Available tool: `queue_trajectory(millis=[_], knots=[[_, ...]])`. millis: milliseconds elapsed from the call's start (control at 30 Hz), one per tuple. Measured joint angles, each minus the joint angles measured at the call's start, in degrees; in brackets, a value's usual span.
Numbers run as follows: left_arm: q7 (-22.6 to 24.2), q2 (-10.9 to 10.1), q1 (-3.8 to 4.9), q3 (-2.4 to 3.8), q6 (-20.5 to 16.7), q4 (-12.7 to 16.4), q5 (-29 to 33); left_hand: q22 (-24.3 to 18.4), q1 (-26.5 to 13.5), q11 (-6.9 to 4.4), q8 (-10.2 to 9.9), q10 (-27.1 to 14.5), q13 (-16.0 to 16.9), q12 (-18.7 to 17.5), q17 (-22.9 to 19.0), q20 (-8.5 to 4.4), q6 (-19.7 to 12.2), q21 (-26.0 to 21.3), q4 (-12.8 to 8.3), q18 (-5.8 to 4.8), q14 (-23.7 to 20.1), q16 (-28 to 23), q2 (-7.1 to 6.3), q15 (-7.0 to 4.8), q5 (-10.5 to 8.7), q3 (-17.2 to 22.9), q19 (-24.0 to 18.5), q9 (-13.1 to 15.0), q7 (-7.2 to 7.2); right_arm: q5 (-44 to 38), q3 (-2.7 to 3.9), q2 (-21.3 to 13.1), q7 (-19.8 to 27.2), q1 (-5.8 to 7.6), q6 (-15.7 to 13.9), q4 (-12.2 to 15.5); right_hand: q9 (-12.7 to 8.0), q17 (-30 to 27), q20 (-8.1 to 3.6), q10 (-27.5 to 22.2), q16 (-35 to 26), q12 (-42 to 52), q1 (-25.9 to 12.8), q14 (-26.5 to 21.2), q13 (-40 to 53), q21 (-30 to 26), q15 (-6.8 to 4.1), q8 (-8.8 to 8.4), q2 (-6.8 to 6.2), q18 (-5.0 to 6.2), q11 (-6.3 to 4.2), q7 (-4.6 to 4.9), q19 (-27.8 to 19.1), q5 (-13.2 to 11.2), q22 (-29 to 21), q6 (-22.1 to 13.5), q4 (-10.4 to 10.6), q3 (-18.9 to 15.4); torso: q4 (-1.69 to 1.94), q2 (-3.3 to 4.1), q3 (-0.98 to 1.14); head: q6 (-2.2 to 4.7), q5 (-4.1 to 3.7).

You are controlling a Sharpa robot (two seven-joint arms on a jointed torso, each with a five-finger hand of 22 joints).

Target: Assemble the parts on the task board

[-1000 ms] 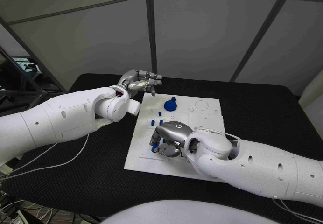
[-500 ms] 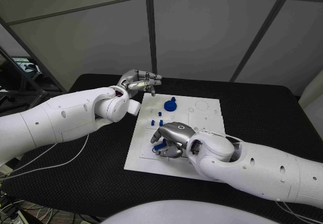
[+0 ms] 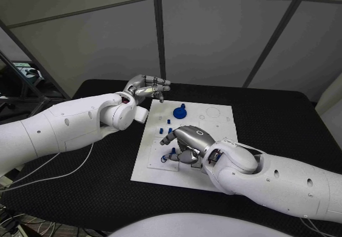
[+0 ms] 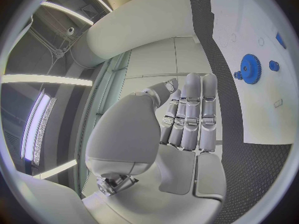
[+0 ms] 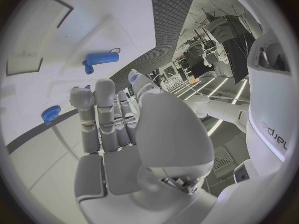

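The white task board (image 3: 222,120) lies mid-table. A large blue gear (image 3: 180,112) stands on its far part, with small blue pegs (image 3: 162,130) nearer the middle. My right hand (image 3: 187,142) hovers over the board's left middle, fingers apart and holding nothing. Just beside its fingertips a blue cylinder part (image 3: 170,157) lies on the board; the right wrist view shows this cylinder part (image 5: 100,59) and the large blue gear (image 5: 50,114) beyond my right hand (image 5: 115,134). My left hand (image 3: 148,87) is raised off the board's far left corner, empty, with its fingers (image 4: 188,115) straight.
The left wrist view shows the large blue gear (image 4: 250,68) and a small blue part (image 4: 273,64) on the board (image 4: 264,112). Black table (image 3: 285,113) surrounds the board on all sides. Grey wall panels stand behind the table.
My right hand has risen and drawn back a little toward the board's middle, its thumb now hiding much of the blue cylinder part near the left edge. The left hand has stayed put.
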Motion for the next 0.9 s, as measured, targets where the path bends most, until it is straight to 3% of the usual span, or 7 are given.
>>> queue_trajectory(millis=[300, 533, 900], knots=[[0.0, 0.0, 0.0, 0.0, 0.0, -0.1, 0.0, 0.0, 0.0, 0.0, 0.0, 0.0, 0.0, 0.0, 0.0, 0.0, 0.0, 0.0, 0.0, 0.0, 0.0, 0.0, 0.0, 0.0, 0.0, 0.0, 0.0, 0.0, 0.0, 1.2, 0.02, -2.2, 2.0, -0.01, -0.8, 1.6, 0.1, 3.0, -0.16, 2.1, 2.2, 2.2, 0.7, 1.3, 0.0, 1.7, -0.23, 0.1, 0.31, -0.01, -0.19, -0.04, 1.9, 0.2, 2.0, 1.8, 0.0, 0.0, 0.04, -0.03, -0.02, 0.06, -0.08], [0.0, 0.0, -0.01, -0.03, 0.0, -0.2, 0.0, 0.0, 0.0, 0.0, 0.0, 0.0, 0.0, 0.0, 0.0, 0.0, 0.0, 0.0, 0.0, 0.0, 0.0, 0.0, 0.0, 0.0, 0.0, 0.0, 0.0, 0.0, 0.0, 1.8, 0.04, -3.7, 3.5, 0.0, 0.3, 2.3, 0.1, 5.0, -0.38, 3.5, 3.4, 2.9, 0.8, 2.0, -0.2, 2.6, -0.5, 0.1, 0.29, 0.0, -0.41, -0.12, 2.9, 0.2, 3.3, 1.9, 0.0, 0.3, 0.04, -0.04, -0.03, 0.14, -0.01], [0.0, 0.0, -0.01, -0.1, 0.0, -0.3, 0.0, 0.0, 0.0, 0.0, 0.0, 0.0, 0.0, 0.0, 0.0, 0.0, 0.0, 0.0, 0.0, 0.0, 0.0, 0.0, 0.0, 0.0, 0.0, 0.0, 0.0, 0.0, 0.0, 0.5, 0.05, -3.0, 4.3, 0.03, 4.2, 1.2, -0.1, -0.2, -0.17, 3.0, 1.2, 2.3, 1.6, -0.6, -0.5, -1.2, -0.19, 0.1, -0.6, -0.01, -0.43, -0.4, -1.7, -0.1, -1.4, 1.6, -0.1, 0.5, 0.08, -0.04, -0.03, 0.3, -0.09]])
